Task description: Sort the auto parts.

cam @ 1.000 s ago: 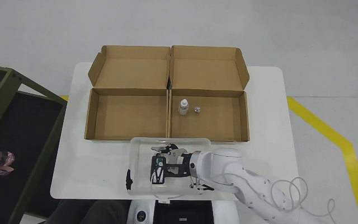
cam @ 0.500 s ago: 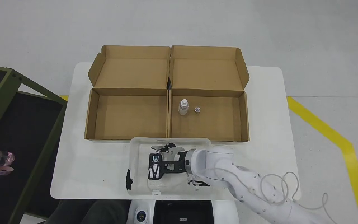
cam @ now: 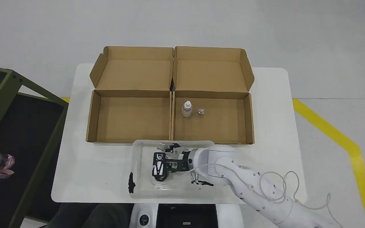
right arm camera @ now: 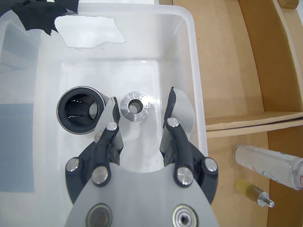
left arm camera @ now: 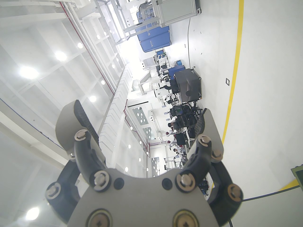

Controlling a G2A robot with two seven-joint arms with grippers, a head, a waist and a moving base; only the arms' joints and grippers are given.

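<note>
Silver metal ring [right arm camera: 124, 106] sits on the floor of a clear plastic bin [right arm camera: 194, 72], between the spread jaws of the right gripper [right arm camera: 143, 94]. A black cylinder [right arm camera: 79, 112] sits just beside one finger. The left gripper [left arm camera: 140, 108], jaws apart and empty, faces the hall. A bottle [cam: 187, 108] rests in the nearby cardboard box [cam: 228, 122].

The right arm [cam: 245, 176] is glossy white with rounded joint housings, and a thin pale cable [cam: 299, 185] loops beside its forearm. The right gripper [right arm camera: 143, 105] has a grey metal palm plate, silver screws, black linkage bars and pale fingers faced with black ribbed pads [right arm camera: 168, 106]. The left gripper [left arm camera: 140, 109] is built alike.
</note>
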